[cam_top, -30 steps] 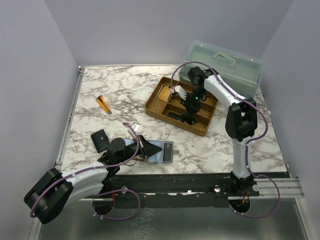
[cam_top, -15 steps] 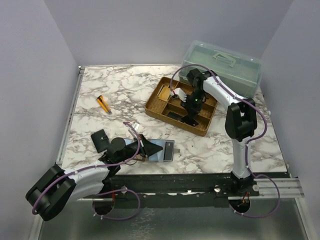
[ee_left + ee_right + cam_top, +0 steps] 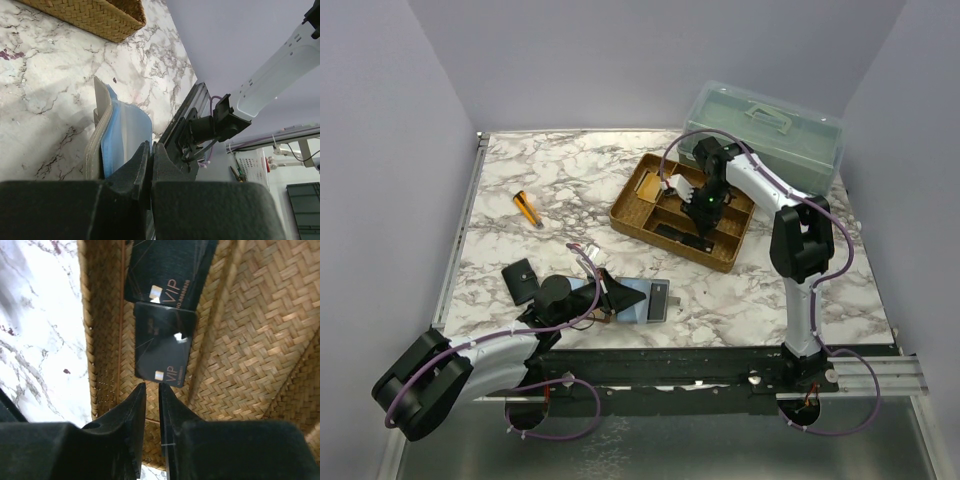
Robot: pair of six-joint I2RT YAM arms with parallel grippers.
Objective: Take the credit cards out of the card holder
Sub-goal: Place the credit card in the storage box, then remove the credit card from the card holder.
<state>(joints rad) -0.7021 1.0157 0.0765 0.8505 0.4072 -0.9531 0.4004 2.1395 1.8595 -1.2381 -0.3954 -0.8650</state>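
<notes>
No reddish-brown leather card holder shows in any view. My left gripper (image 3: 608,293) (image 3: 151,146) is near the table's front edge, shut on the edge of a blue-grey two-panel folder (image 3: 645,300) (image 3: 125,130). Its blue and pale panels stand just left of the fingers in the left wrist view. My right gripper (image 3: 701,226) (image 3: 152,387) hangs over the woven tray (image 3: 724,262) (image 3: 260,340) with a narrow gap between its fingers and nothing in it. Two black VIP cards (image 3: 162,345) lie end to end in the tray's narrow compartment, just beyond the fingertips.
A small black case (image 3: 522,279) lies left of my left gripper. An orange pen (image 3: 528,208) lies at the far left. A pale green lidded plastic box (image 3: 765,135) stands behind the tray. The tray's corner (image 3: 90,17) shows in the left wrist view.
My right gripper has barely moved over the tray's front compartment. The left gripper and the folder have barely moved.
</notes>
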